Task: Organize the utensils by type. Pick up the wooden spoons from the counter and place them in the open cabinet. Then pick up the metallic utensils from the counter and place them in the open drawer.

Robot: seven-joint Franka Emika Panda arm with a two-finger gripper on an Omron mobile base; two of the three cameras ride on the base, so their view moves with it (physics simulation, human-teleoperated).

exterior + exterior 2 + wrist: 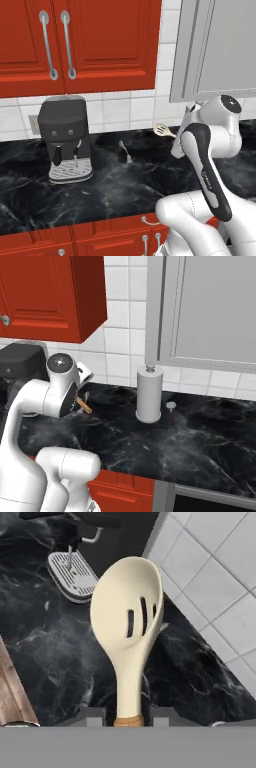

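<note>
My gripper (128,717) is shut on a wooden spoon (127,617), gripping its brown handle just below the neck. Its pale slotted bowl rises straight ahead of the hand, above the black counter (45,647). In the left base view the bowl (161,129) pokes out left of the wrist, over the back of the counter (100,190). The spoon's brown handle (83,404) sticks out to the right of the hand in the right base view. A small silver-grey metallic utensil (125,151) lies on the counter right of the coffee machine. The open cabinet and open drawer are out of view.
A black coffee machine (66,137) stands at the counter's left, its drip tray (72,574) showing ahead of the hand. A grey paper-towel roll (149,393) and a small knobbed item (171,408) stand to the right. Red wall cabinets (75,40) are shut. A grey panel (220,45) hangs upper right.
</note>
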